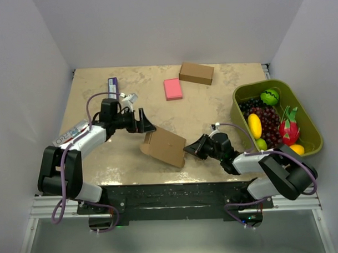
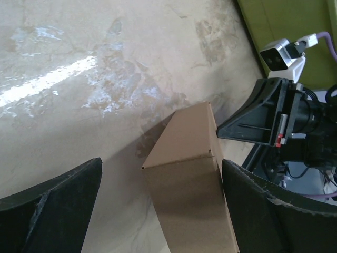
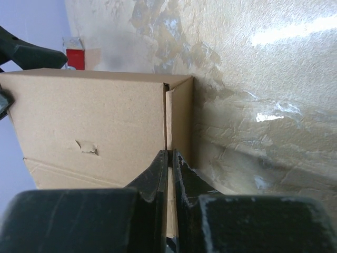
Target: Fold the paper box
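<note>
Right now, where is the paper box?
In the top view the paper box lies at the front centre of the table, between the open left gripper at its left end and the right gripper pinching its right edge.

1. paper box [image 1: 165,147]: plain brown, no print at all.
2. block [image 1: 172,88] near the table's far edge: pink.
3. bin [image 1: 235,105] at the right edge: olive green.
4. table [image 1: 120,156]: blotchy beige, kinda marbled.

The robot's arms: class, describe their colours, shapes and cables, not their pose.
The left arm and right arm have black joints and white links, each trailing a purple cable. The left pincer and right pincer are black with wedge-shaped fingers; a small white camera tops the right wrist.
</note>
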`<act>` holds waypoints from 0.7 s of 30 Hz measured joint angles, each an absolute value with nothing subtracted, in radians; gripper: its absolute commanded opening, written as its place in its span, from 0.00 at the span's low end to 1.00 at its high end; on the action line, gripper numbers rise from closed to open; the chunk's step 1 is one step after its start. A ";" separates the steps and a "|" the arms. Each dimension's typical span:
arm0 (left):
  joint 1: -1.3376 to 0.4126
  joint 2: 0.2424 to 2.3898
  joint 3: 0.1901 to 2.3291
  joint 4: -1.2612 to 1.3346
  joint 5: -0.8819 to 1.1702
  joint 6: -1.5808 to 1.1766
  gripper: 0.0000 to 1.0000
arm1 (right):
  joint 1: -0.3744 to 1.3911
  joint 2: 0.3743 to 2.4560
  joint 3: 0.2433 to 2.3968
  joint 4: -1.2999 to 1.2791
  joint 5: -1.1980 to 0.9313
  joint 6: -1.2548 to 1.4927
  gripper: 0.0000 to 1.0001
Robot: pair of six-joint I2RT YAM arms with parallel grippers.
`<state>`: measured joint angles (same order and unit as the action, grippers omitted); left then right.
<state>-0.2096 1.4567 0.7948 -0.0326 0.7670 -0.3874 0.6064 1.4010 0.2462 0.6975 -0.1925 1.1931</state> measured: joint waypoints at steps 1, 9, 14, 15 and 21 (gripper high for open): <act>-0.210 1.460 0.793 -0.025 0.778 -0.390 0.98 | 0.606 1.396 0.246 0.690 -0.192 1.190 0.01; -0.244 1.473 0.720 0.030 0.871 -0.403 0.97 | 0.606 1.315 0.247 0.583 -0.169 1.156 0.01; -0.244 1.452 0.636 0.039 0.906 -0.411 0.89 | 0.606 1.290 0.264 0.534 -0.149 1.124 0.02; -0.244 1.452 0.636 0.044 0.909 -0.413 0.82 | 0.606 1.288 0.268 0.526 -0.145 1.117 0.03; -0.244 1.458 0.621 0.138 0.962 -0.476 0.61 | 0.602 1.232 0.283 0.443 -0.103 1.063 0.18</act>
<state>-0.2436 1.4582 0.6209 0.1379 0.9615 -0.4755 0.6022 1.2324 0.2832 0.4431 -0.1028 1.0634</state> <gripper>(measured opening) 0.672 0.078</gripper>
